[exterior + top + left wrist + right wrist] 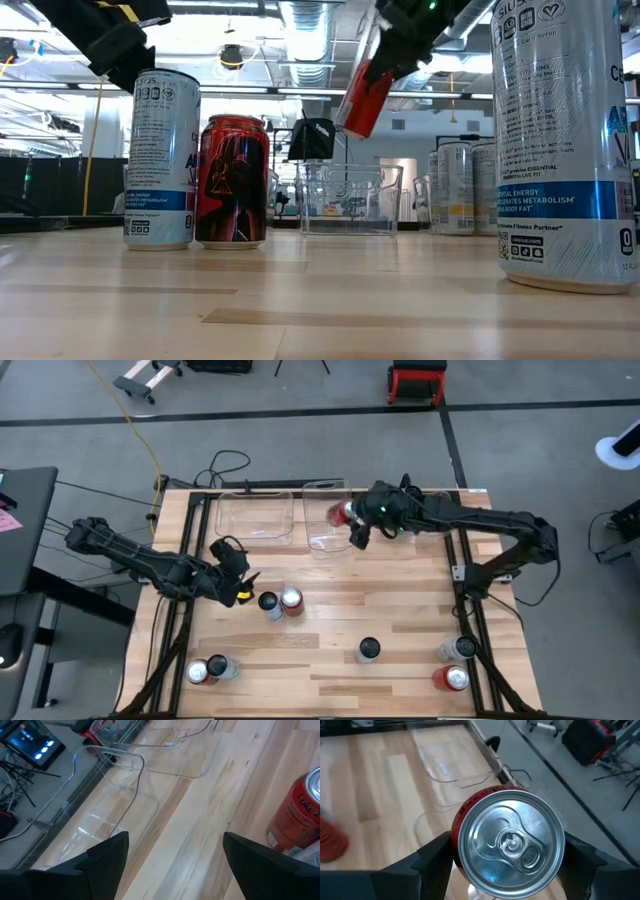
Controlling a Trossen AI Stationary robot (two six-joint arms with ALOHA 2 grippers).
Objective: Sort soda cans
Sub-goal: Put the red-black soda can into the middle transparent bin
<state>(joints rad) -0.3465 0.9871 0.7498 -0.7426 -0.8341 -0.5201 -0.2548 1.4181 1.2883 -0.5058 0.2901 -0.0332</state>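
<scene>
Right claw [356,532] grips a red aluminium soda can with a silver top [341,513] by its side wall, held in the air over the clear plastic bin [322,545] at the middle of the tabletop's [400,610] far edge. In the low view the can's long axis is tilted, base hanging down towards the bin. In the right wrist view its top, with pull tab, faces the camera.

We judge the can stiff along its axis but thin-walled and smooth; a mid-body hold across the cylinder suits it, and a hard squeeze could dent it. Whether it is full or empty we cannot tell.

Left claw [243,588] hangs open and empty near the left edge, just beside a silver-grey can [269,604] and a second red can [291,601], both upright. A second clear bin [254,515] sits at the far edge.
</scene>
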